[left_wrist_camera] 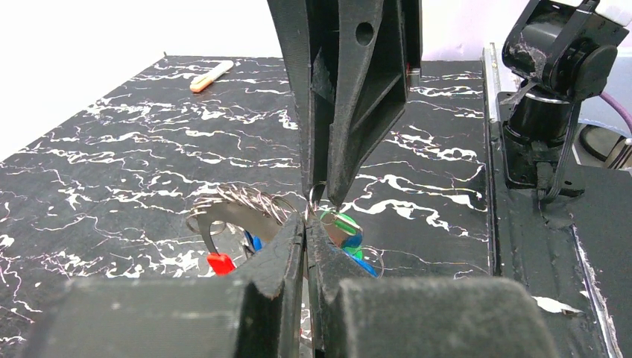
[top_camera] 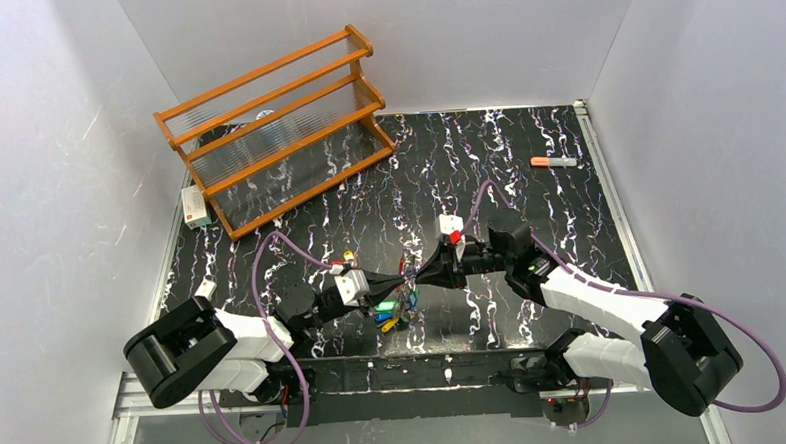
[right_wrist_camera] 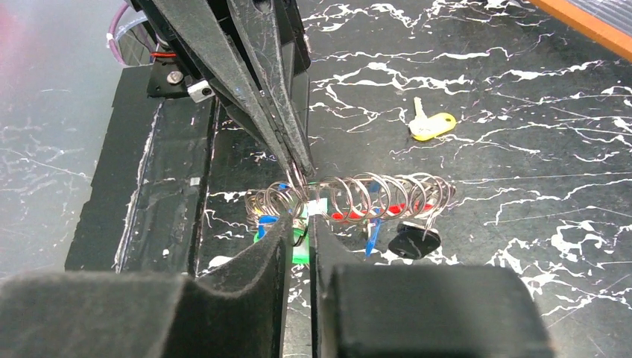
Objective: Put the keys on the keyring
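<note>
**Slippage risk where both sets of tips meet on the wire**

Left gripper (left_wrist_camera: 305, 224) has its jaws pressed fully together. Its tips touch the near loops of the silvery coiled wire keyring with a red section (right_wrist_camera: 373, 195), but I cannot tell whether a strand is caught between them. Right gripper (right_wrist_camera: 302, 216) faces it tip to tip. Its jaws show only a narrow slit with a small white tag at the mouth, and whether that is a grip cannot be told.

The coil stretches away beyond the right jaws. A small green-headed metal key (left_wrist_camera: 344, 224) lies just under the meeting tips. A small yellow-headed metal key (right_wrist_camera: 431, 125) lies loose, well beyond the coil.

The likely failures:
- The thin wire may spring out of either pinch if the arms pull apart unevenly.
- The crowded tips may knock each other.
- The tangled loops may snag the keys underneath and drag them along.
</note>
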`<state>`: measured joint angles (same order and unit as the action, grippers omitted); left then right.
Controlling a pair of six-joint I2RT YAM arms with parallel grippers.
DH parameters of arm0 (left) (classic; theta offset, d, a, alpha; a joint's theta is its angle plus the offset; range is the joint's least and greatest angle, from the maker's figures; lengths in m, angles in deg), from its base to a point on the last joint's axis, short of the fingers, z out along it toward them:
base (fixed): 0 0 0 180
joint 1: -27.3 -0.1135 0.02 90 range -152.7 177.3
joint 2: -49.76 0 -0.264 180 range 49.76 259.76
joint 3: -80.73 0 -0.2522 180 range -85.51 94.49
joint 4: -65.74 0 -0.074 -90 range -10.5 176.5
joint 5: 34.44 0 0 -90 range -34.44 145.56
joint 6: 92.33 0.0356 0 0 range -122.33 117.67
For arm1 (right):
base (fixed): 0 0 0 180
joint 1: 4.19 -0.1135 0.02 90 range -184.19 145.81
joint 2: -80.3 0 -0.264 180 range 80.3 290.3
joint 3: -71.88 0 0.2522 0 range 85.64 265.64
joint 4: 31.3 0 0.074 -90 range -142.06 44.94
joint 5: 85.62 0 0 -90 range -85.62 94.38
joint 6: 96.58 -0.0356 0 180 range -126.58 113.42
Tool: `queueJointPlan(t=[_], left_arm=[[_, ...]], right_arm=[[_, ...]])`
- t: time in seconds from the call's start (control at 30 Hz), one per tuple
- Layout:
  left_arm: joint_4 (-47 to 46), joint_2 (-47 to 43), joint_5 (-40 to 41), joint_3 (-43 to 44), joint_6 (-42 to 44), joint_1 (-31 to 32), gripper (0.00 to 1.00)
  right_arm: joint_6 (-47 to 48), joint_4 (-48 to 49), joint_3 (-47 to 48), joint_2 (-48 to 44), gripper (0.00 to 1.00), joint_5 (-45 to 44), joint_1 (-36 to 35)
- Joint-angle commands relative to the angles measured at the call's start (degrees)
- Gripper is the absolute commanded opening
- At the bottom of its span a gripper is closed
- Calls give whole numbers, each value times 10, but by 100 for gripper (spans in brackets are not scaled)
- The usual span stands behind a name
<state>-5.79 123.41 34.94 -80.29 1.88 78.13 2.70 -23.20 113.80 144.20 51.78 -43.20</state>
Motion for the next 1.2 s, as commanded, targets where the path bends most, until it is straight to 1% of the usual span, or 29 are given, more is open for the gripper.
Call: queueJointPlan(t=[0.0,0.07,0.13,0.17,0.3,0.53,0.73,0.9,0.93,1.03,1.17], left_arm=[[-43,-4,-3,-5,1,3,0],[-44,-5,-2,-6,2,3,0],[-44,-5,-2,-6,3,3,0],[-44,-6,-2,-6,3,3,0],[-44,-10,-4,-6,5,2,0],[-45,-15,-7,-8,5,3,0],[-46,-18,-6,-9,5,3,0],[-48,-17,-7,-8,5,3,0],[-47,-17,-7,-8,5,3,0],[-47,-17,-6,-9,5,3,0],[-47,-18,-3,-12,6,3,0]], right_arm=[[6,13,16,5,18,16,2],[6,11,16,5,11,18,2],[6,8,15,3,2,17,1],[6,6,13,3,1,14,2],[8,2,0,2,1,-5,2],[4,8,-8,21,1,-11,2],[-4,-11,23,75,1,17,2],[-20,-5,40,101,1,29,1],[-25,-2,40,102,5,28,2],[-29,1,39,96,29,22,1],[-22,1,23,58,50,-5,2]])
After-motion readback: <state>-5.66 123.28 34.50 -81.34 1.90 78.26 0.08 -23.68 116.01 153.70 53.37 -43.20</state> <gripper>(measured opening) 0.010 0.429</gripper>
